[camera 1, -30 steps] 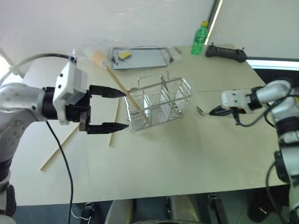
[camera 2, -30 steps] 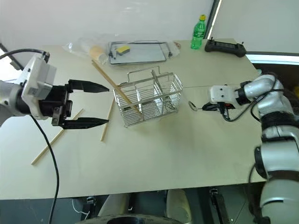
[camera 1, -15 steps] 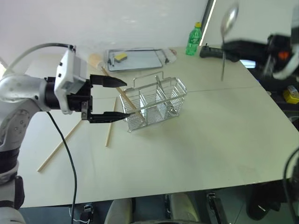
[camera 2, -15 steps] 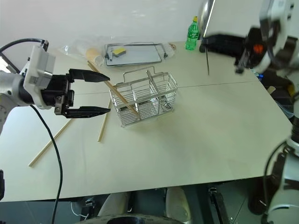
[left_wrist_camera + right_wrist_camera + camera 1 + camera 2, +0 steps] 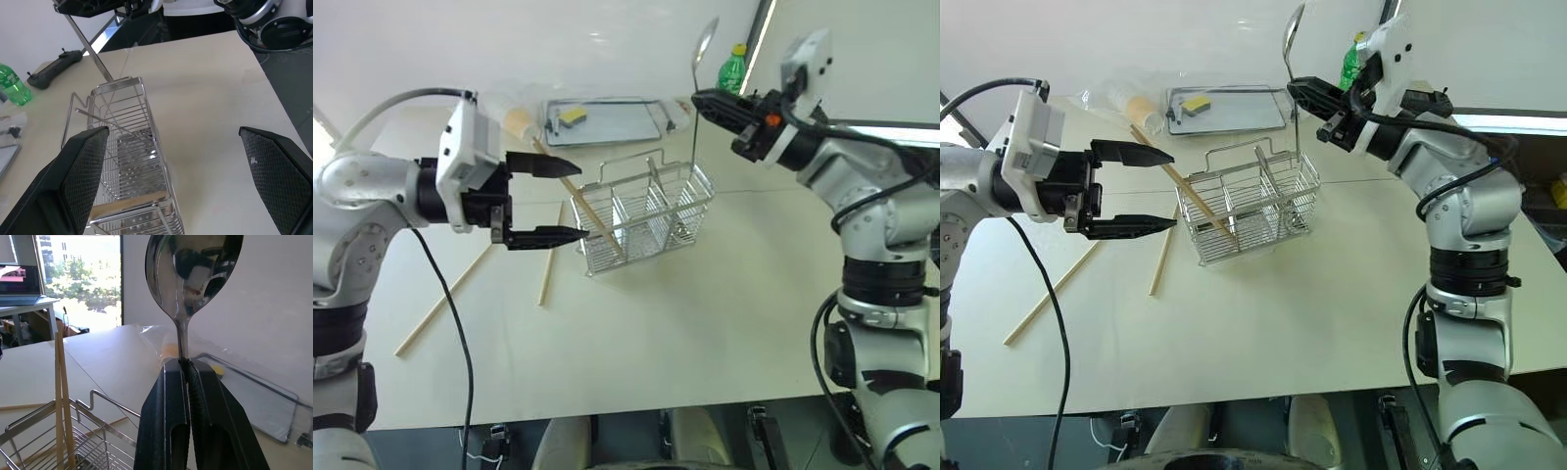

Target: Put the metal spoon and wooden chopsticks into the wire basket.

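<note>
above the silver wire-mesh basket [image 5: 646, 216] on the pale table [image 5: 705, 313], the right gripper [image 5: 1304, 90] is closed tight on the shiny metal spoon [image 5: 702, 61]. the spoon stands straight up, its oval bowl on top and its thin handle pointing down over the basket's far end. the basket sits in the middle of the table with its loop handle up. two pale wooden chopsticks lean in the near end of the basket and stick out toward the flat grey tray [image 5: 605, 120]. two more chopsticks [image 5: 450, 298] lie flat on the table beside the basket, apart from each other. the left gripper [image 5: 566, 201] hangs in the air just beside the basket with its two black fingers spread wide, holding nothing. a green bottle [image 5: 730, 67] stands at the far edge of the table.
</note>
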